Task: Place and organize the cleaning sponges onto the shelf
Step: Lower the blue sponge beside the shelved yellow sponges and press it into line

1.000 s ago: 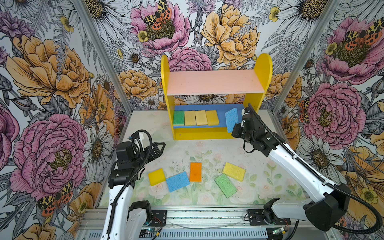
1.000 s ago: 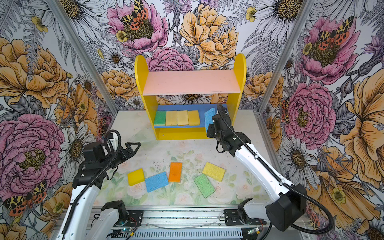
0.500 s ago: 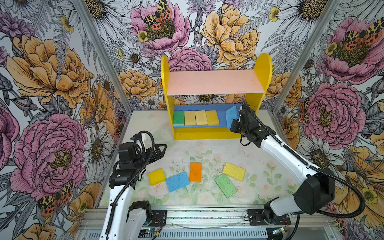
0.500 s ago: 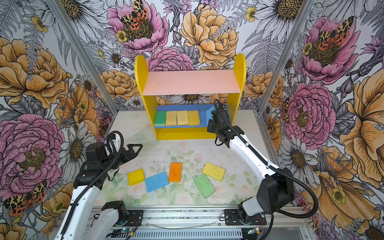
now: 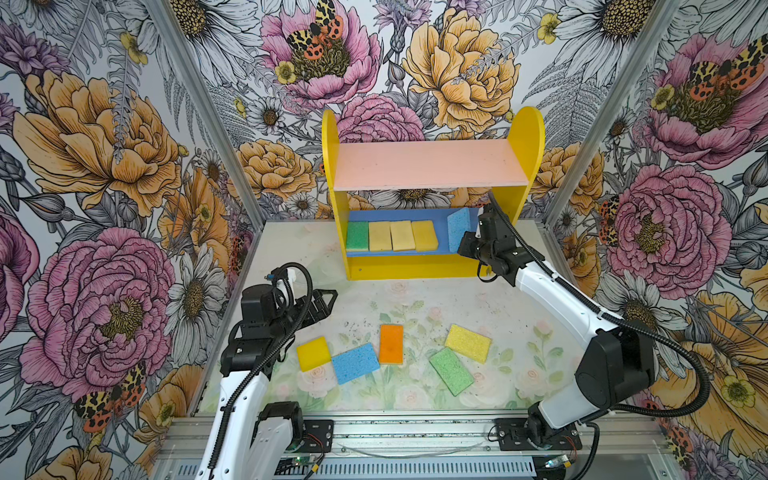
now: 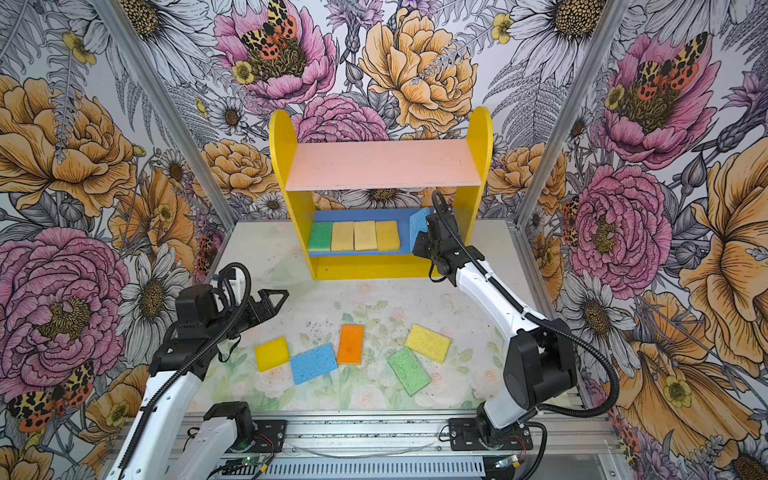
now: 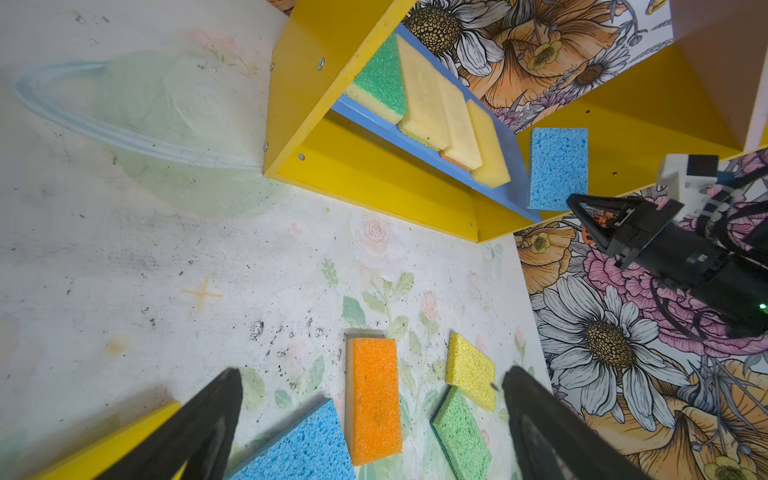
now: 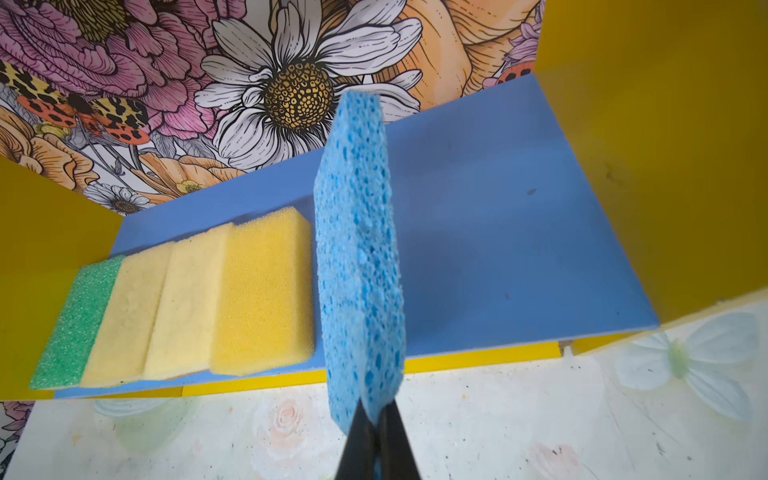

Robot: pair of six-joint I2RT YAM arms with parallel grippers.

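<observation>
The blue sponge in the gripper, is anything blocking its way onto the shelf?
Nothing visible. The right gripper holds the blue sponge on edge over bare blue board, beside the yellow sponge.

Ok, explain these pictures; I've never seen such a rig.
Two robot arms work on a floral-print table. Two pictures look down from two overhead cameras; two come from cameras on the arms' wrists. The right gripper pinches a blue rectangular porous sponge, held on edge over the blue lower board of the yellow-sided wooden shelf, beside a row of four flat sponges: green, two pale, one yellow. The left gripper hangs open above the table, where five sponges lie: yellow, blue, orange, bright yellow, green.
</observation>
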